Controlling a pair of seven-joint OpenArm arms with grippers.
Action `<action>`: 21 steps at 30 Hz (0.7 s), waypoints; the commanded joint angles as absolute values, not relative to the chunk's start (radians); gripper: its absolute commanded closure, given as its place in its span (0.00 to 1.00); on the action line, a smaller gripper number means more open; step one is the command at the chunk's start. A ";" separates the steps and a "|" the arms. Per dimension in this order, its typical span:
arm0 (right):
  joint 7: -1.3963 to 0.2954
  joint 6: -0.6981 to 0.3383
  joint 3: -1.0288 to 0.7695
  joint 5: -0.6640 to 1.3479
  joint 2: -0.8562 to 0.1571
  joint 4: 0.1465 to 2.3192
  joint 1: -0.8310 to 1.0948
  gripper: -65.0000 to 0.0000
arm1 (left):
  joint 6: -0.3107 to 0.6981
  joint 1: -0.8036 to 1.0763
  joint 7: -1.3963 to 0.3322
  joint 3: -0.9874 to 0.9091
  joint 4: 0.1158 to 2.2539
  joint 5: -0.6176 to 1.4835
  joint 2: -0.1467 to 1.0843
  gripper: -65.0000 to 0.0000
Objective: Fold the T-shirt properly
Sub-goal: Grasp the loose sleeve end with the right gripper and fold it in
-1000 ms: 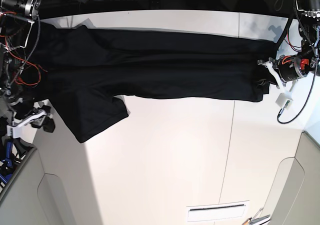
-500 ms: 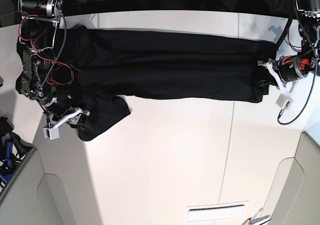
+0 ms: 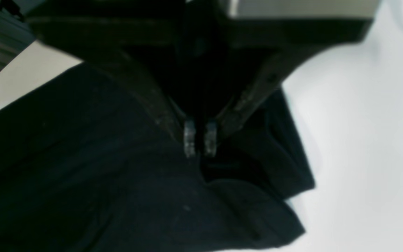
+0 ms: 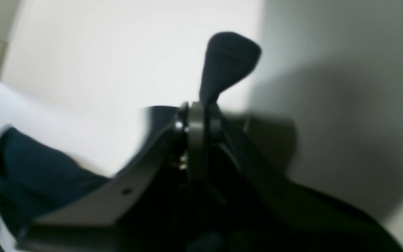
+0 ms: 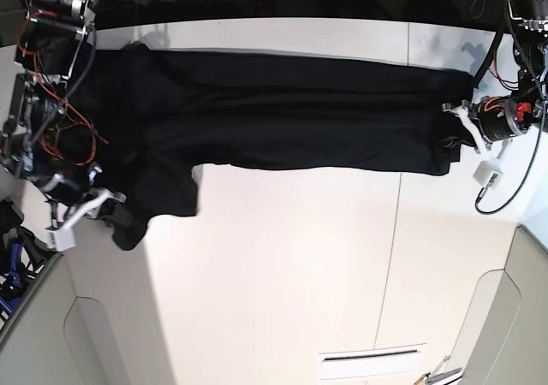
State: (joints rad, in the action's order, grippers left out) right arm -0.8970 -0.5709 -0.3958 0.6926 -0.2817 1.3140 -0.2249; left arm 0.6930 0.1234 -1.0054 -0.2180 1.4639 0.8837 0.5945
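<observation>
Though it lies stretched in a long dark band across the far half of the white counter (image 5: 282,265), the T-shirt (image 5: 274,115) looks only part folded: its body seems gathered lengthwise into a narrow strip, while one sleeve or corner hangs out toward the near edge at the base view's left. By my reading the lengthwise fold is mostly made and that loose corner has yet to be brought in, with the crosswise folds left after it.

The right pincer (image 5: 111,214) sits at that corner with its jaws pressed together, and its wrist view shows a dark tab of cloth pinched between them and poking up past the tips. The left pincer (image 3: 200,140) is at the strip's other end, its tips nearly touching and nipping the fabric there, which bunches in soft ridges just beyond.

Around the shirt the counter is bare. Red wires (image 5: 60,137) and the right arm's frame hang over the cloth at the left, and a cable (image 5: 501,192) loops beside the left arm; either could snag fabric as it is lifted.
</observation>
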 commanded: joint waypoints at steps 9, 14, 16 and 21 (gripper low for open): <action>-1.026 -0.581 -0.657 0.937 -0.305 1.756 0.065 1.00 | 0.695 0.260 -0.999 -0.233 1.701 0.900 0.704 1.00; -1.026 -0.581 -0.759 0.993 -0.304 1.826 0.224 1.00 | 0.682 0.335 -1.004 -0.285 1.763 0.896 0.703 1.00; -1.025 -0.581 -0.770 0.978 -0.299 1.825 0.267 1.00 | 0.685 0.349 -1.004 -0.304 1.763 0.884 0.701 1.00; -1.018 -0.580 -0.770 0.870 -0.263 1.798 0.297 1.00 | 0.685 0.353 -1.018 -0.308 1.763 0.875 0.698 1.00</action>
